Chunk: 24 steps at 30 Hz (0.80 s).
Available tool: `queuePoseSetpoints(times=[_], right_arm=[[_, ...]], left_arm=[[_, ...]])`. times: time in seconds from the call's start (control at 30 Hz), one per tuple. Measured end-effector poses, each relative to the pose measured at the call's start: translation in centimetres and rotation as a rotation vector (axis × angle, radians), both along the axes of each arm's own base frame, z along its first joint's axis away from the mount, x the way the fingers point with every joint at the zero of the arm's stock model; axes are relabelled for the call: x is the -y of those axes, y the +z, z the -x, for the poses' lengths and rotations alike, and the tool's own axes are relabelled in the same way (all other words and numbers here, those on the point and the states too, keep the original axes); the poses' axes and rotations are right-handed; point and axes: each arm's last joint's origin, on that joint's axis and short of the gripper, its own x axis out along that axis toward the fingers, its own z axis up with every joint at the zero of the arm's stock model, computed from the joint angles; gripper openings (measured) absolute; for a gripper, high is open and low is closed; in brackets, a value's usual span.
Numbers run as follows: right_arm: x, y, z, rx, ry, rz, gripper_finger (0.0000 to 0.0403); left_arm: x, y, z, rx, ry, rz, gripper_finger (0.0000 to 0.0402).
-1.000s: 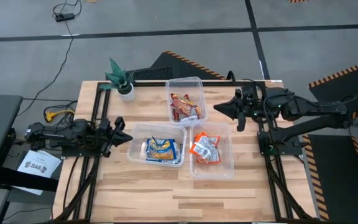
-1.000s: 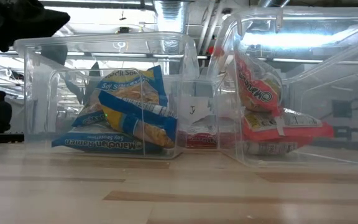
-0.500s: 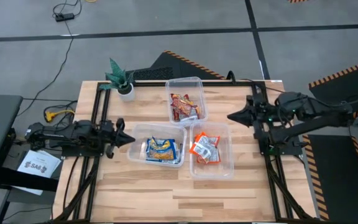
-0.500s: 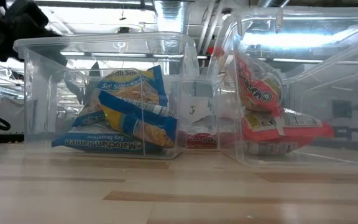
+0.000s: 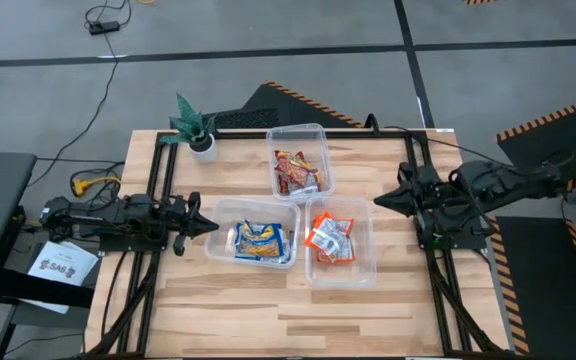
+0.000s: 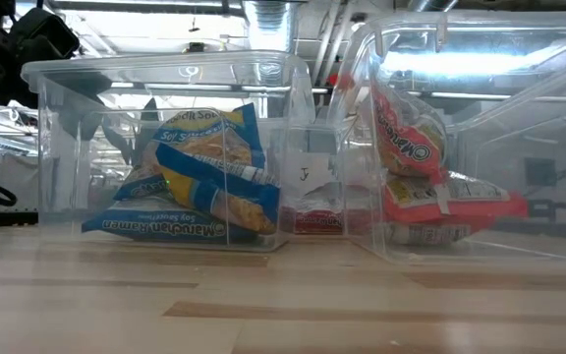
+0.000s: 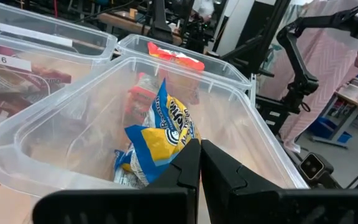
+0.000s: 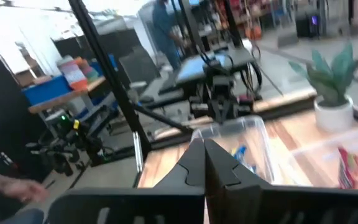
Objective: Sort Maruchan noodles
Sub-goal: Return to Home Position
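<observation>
The Maruchan noodle packets lie in three clear bins. Red packets [image 5: 297,172] are in the far bin, blue-white-yellow packets [image 5: 259,240] in the near left bin, and orange-white packets [image 5: 329,238] in the near right bin. The blue-yellow packets also show in the left wrist view [image 7: 160,134] and the low view [image 6: 204,187], the orange-white ones in the low view [image 6: 430,187]. My left gripper [image 5: 213,226] [image 7: 199,163] is shut and empty, just left of the near left bin. My right gripper [image 5: 376,204] [image 8: 204,163] is shut and empty, right of the bins.
A small potted plant [image 5: 196,130] stands at the table's far left corner. Dark arm rails [image 5: 158,180] [image 5: 428,230] run along both side edges. Bare wood [image 5: 288,315] lies in front of the bins. A person's hand [image 8: 17,190] shows in the room beyond the table.
My right gripper has drawn back from beside the far bin toward the table's right edge and somewhat toward the near edge. It stays empty. The packets and bins have not moved.
</observation>
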Motion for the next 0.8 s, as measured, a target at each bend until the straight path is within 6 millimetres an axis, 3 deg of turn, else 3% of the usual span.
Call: queuePoseSetpoints(times=[0.23,0.8], right_arm=[[0.9,-1.8,0.3,0.023,-0.021,0.027,0.0009],[1.6,-0.4,2.1,0.173,-0.005,0.022,0.0009]], left_arm=[[0.0,0.0,0.0,0.000,0.000,0.000,0.0000],[-0.2,0.2,0.1,0.021,0.014,0.003,0.0000]])
